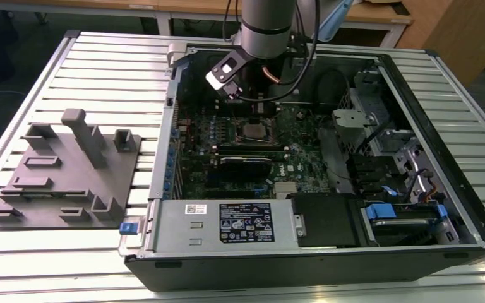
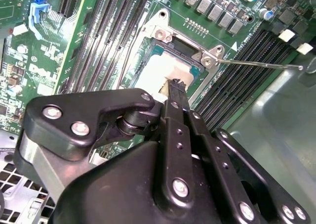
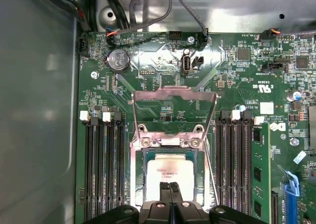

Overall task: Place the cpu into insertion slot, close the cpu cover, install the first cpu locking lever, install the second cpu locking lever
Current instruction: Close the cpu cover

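Gripper [image 3: 170,187] sits closest to the lens in both wrist views, black linkage and all, with its 2 fingertips [image 3: 174,190] pressed together. They're right over the silver top of the cpu [image 3: 170,170]; can't tell if they actually touch it. Count-wise: 1 cpu, 1 insertion slot [image 3: 200,177], 1 cpu cover [image 3: 174,92], 1 coin battery [image 3: 118,61], and 2 banks of long black memory slots [image 3: 101,164]. The cpu is already lying flat inside the insertion slot, dark frame showing around it. The cpu cover isn't down. It's flipped up off the socket, standing at the socket's edge on the coin battery side, with green board visible through its big square cut-out. In the second wrist view, 1 thin locking lever [image 2: 261,64] sticks out sideways from the socket corner over a memory bank, not latched. Room is tight: the memory banks hug the socket on 2 opposite sides, and a grey case wall [image 3: 39,110] runs just beyond one bank. In the exterior view the arm [image 1: 264,25] drops into the open computer case [image 1: 444,126], which holds the motherboard [image 1: 302,158] and 1 black-labelled power supply box [image 1: 225,222] along its near edge. The case sits on a slatted table [image 1: 99,63], with 1 grey fixture plate [image 1: 65,183] at the exterior view's left, well apart from the socket.
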Robot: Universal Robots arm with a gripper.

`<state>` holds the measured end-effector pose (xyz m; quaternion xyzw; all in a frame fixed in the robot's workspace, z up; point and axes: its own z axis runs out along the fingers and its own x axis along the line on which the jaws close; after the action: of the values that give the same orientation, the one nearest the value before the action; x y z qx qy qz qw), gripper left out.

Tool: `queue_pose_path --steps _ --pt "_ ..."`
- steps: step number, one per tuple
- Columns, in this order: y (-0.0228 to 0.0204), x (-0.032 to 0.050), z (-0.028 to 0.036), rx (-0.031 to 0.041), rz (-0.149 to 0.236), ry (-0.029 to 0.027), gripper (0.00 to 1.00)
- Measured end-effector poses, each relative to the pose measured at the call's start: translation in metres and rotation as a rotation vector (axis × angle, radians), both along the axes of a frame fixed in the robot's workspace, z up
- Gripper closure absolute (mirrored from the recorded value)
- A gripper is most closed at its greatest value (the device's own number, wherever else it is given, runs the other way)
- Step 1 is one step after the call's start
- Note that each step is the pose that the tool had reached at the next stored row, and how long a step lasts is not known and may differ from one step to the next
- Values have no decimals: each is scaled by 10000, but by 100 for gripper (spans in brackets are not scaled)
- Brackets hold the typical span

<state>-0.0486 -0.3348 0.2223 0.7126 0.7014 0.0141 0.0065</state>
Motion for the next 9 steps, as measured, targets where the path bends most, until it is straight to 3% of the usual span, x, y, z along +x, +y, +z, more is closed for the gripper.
queue_pose_path --steps 9 --pt "0 0 84 -19 0 0 90"
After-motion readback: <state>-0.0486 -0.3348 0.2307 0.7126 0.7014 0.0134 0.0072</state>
